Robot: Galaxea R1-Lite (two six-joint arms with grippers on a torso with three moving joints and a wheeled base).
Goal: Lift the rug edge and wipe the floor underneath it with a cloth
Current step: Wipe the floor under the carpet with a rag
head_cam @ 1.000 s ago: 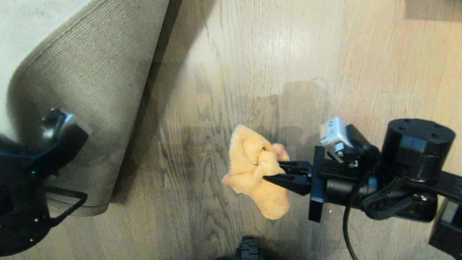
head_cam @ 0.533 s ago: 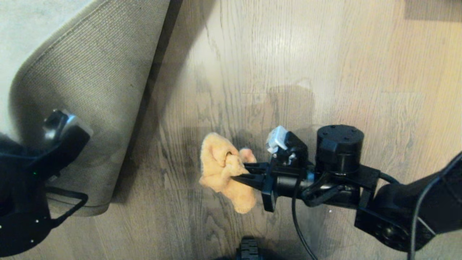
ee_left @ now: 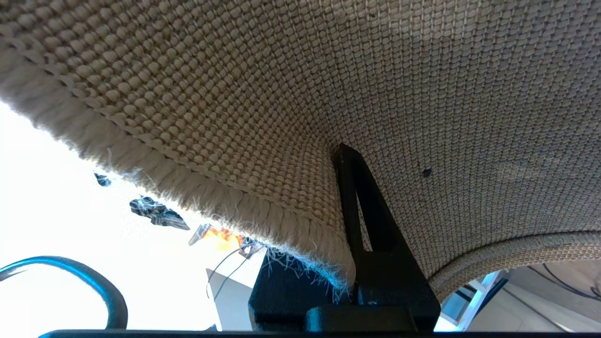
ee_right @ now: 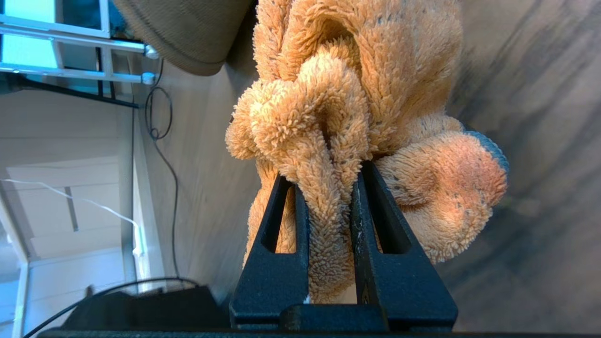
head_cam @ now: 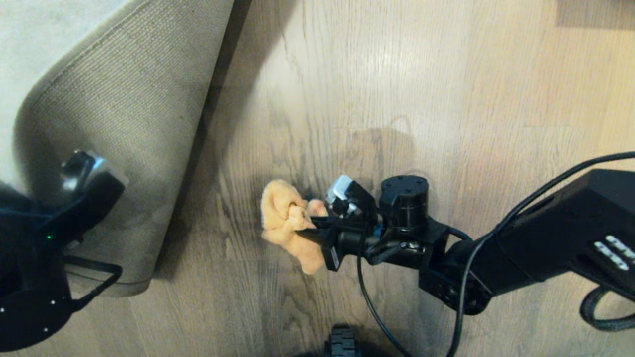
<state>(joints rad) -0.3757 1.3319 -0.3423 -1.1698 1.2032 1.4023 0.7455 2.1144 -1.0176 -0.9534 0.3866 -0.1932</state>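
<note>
Left hand [ee_left: 350, 281] grips the rug edge [ee_left: 263, 220] lifted off the floor [head_cam: 446, 89], right hand [head_cam: 305, 233] clenches the cloth [head_cam: 285, 218] near it, wiping underneath not yet done.

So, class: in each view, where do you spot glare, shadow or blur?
Head view: glare on the floor, dark shadow beside the lifted rug edge. Left wrist view: background beneath the rug blown out white. Right wrist view: cloth sharp, floor beside it streaked with blur.

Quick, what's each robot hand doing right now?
Left gripper: shut on the rug edge, holding it up.
Right gripper: shut on the cloth, above the floor.
</note>
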